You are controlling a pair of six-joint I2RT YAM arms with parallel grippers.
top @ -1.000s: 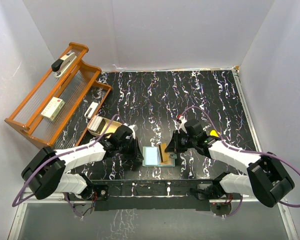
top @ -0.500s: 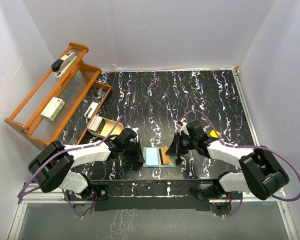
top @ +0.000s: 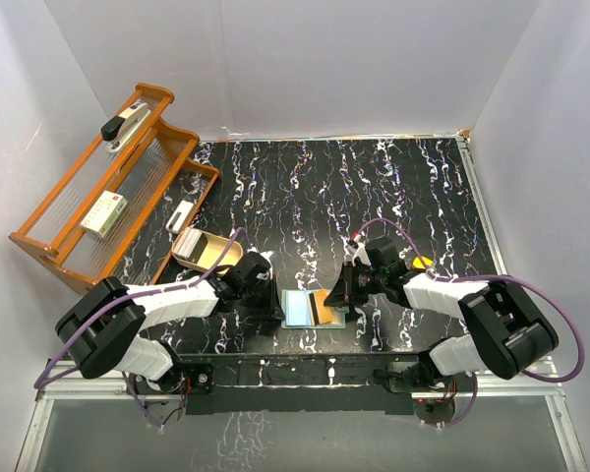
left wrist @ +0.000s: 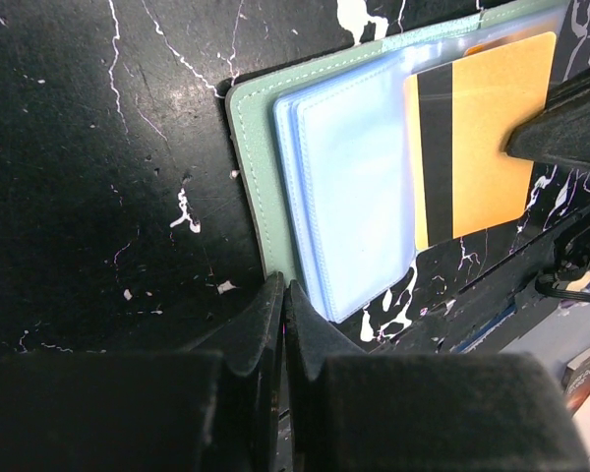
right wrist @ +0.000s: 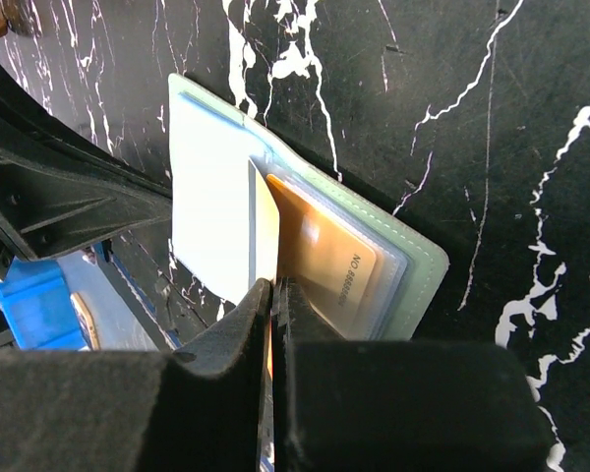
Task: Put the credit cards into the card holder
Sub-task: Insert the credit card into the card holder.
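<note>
Our right claw [top: 346, 291] is pinched shut on the orange card [left wrist: 487, 147], stiff and glossy. Its black-striped edge leads left into the card holder [top: 300, 307], stripe lying across the push. The holder lies open on the marbled counter [top: 374, 187] between both arms, with a soft green cover and floppy clear sleeves. Our left claw [left wrist: 285, 290] is closed, empty as far as we see, tips at the holder's edge, likely bracing it.

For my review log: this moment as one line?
left gripper: shut at card holder edge | right gripper: shut on orange card, partly sleeved
</note>
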